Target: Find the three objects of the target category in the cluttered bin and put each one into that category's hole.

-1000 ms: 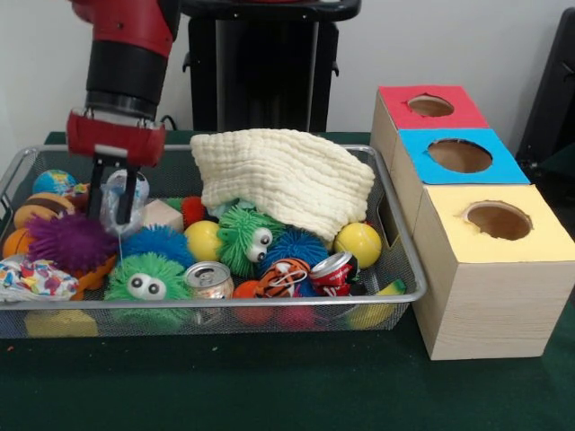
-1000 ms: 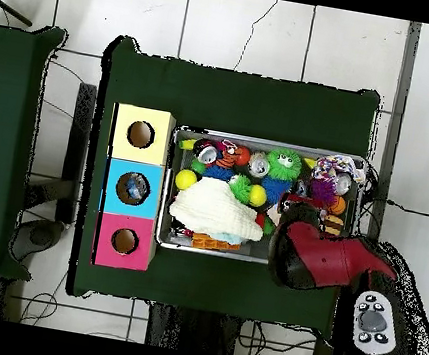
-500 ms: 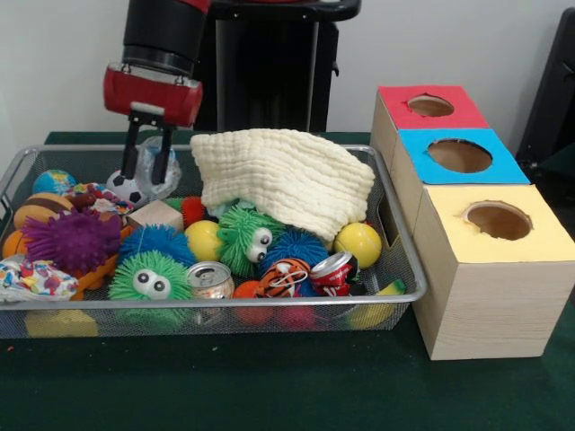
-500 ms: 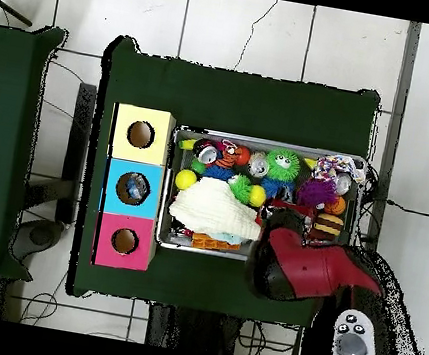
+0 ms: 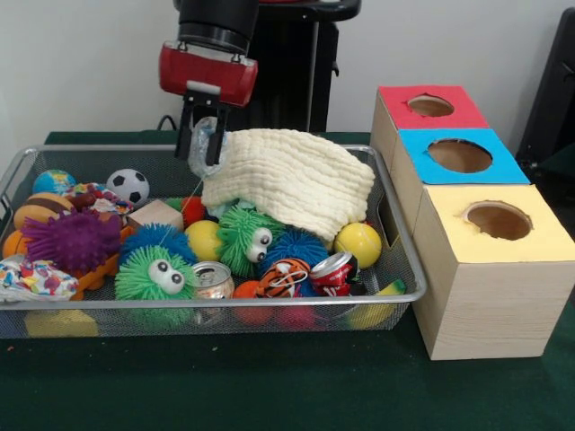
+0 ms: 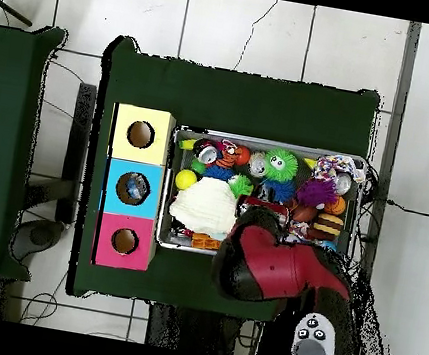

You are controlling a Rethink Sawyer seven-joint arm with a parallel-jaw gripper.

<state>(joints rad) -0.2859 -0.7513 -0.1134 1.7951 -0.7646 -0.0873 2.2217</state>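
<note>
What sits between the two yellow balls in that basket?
In the front view, a green fuzzy toy and a blue one sit between the yellow balls.

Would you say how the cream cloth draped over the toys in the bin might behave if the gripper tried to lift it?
The cream cloth sags in folds over the toys, so it is probably floppy and would hang from wherever it is pinched. It looks light. Lifting it might nudge the yellow ball beside it.

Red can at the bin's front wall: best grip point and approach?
Come from above and close across the red can's body near its raised silver top end. It lies tilted among the toys, the wire bin wall blocks a front approach, and the tiger ball crowds one side. The gripper holds a clear crumpled item.
</note>
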